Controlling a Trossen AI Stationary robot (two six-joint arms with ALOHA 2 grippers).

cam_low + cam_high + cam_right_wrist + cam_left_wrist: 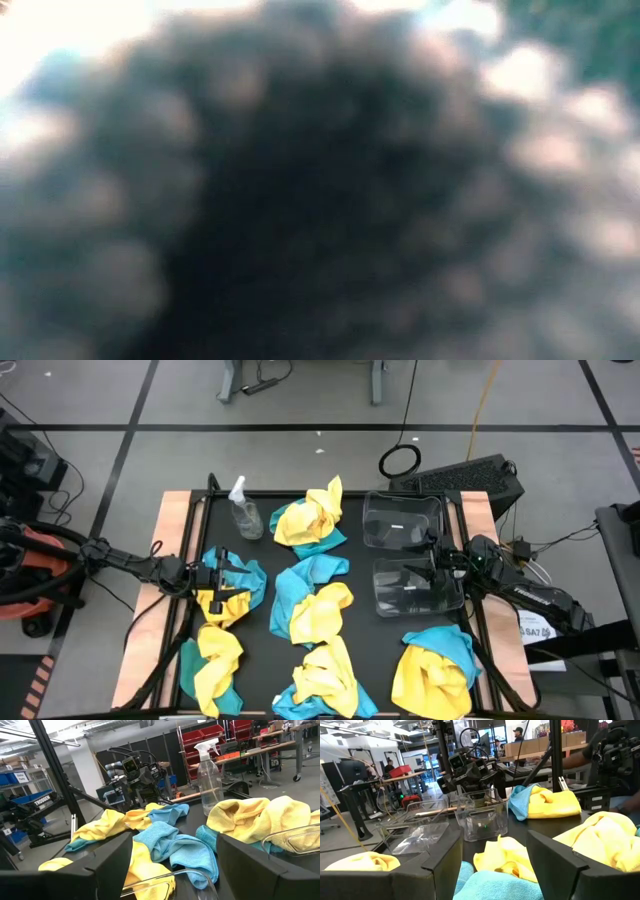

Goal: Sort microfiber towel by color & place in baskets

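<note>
Hovering with fingers spread, left gripper [212, 582] is sitting over a yellow-and-teal towel [232, 588] at the table's left; right gripper [432, 563], also spread, is waiting at the empty bins [405, 550]. Towels are lying in mixed heaps across the mat, looking soft, light and limp, so I'm judging a pinch on a raised fold of one colour best, or its neighbour drags along.

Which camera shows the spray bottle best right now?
The right wrist view: the spray bottle stands whole and upright behind the towels. The high view shows it small from above; low view is blocked; left wrist misses it.

A robotics lab: red parts bins [210, 732] on shelving, workbenches [400, 777], other rigs.
</note>
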